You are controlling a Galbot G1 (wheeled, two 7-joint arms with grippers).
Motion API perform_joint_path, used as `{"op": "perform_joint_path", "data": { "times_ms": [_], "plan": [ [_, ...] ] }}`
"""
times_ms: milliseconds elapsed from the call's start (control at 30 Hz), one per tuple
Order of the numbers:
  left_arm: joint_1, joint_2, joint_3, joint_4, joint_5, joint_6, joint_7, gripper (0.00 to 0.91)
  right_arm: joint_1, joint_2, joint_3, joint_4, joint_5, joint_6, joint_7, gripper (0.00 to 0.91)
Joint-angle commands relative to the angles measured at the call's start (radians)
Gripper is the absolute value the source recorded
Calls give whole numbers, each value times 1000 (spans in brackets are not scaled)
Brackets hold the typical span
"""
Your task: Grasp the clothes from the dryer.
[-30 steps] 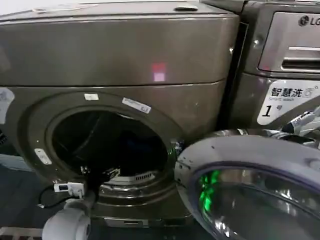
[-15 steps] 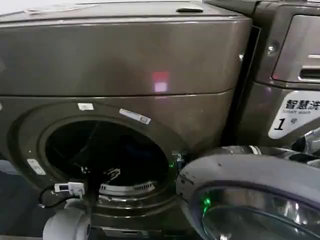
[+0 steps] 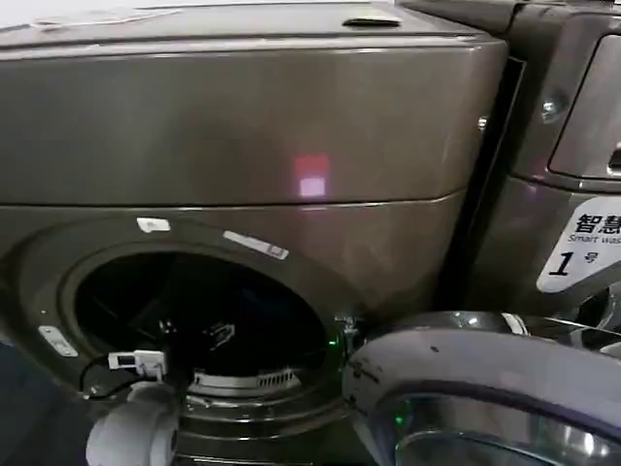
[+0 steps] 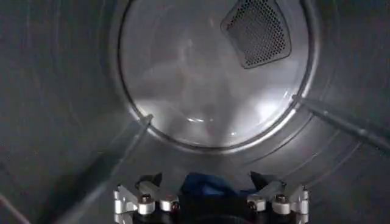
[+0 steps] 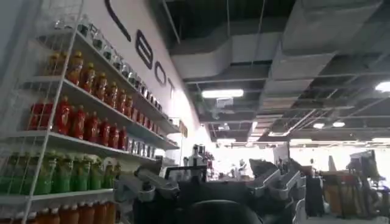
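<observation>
The bronze-brown dryer stands with its round porthole open, and its grey-rimmed glass door is swung out at the lower right. My left arm reaches in over the porthole's lower left rim. Inside the drum, my left gripper is open, fingers spread wide. The clothes, a small dark blue bundle, lie on the drum floor between those fingers, close to the palm and partly hidden by it. My right gripper is open and holds nothing, pointing into the room away from the dryer.
A second, greyer machine with a white sticker marked 1 stands close on the right. In the drum there are a shiny back wall, a perforated vent and raised ribs. Shelves of bottles line the room.
The head view has shifted, so the dryer now sits lower and larger. My left arm stays at the porthole's lower left rim.
</observation>
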Motion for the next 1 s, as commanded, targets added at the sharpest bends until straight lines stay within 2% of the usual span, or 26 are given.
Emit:
{"op": "perform_joint_path", "data": {
  "times_ms": [33,300,467,833,933,1000],
  "plan": [
    [-51,0,6,40,4,49,-2,907,2,1,-1,0,1,7,-3,907],
    [-139,16,14,154,32,49,18,907,17,3,-21,6,0,9,-2,907],
    [-202,20,15,240,116,49,94,907,22,1,-29,10,0,9,-2,907],
    [-431,36,15,514,179,49,143,907,19,2,-25,9,1,9,-4,907],
    [-490,38,19,586,253,49,189,907,18,2,-22,9,2,9,-4,907],
    [-521,46,25,648,404,13,266,907,12,3,-19,7,3,10,-4,907]
  ]
}}
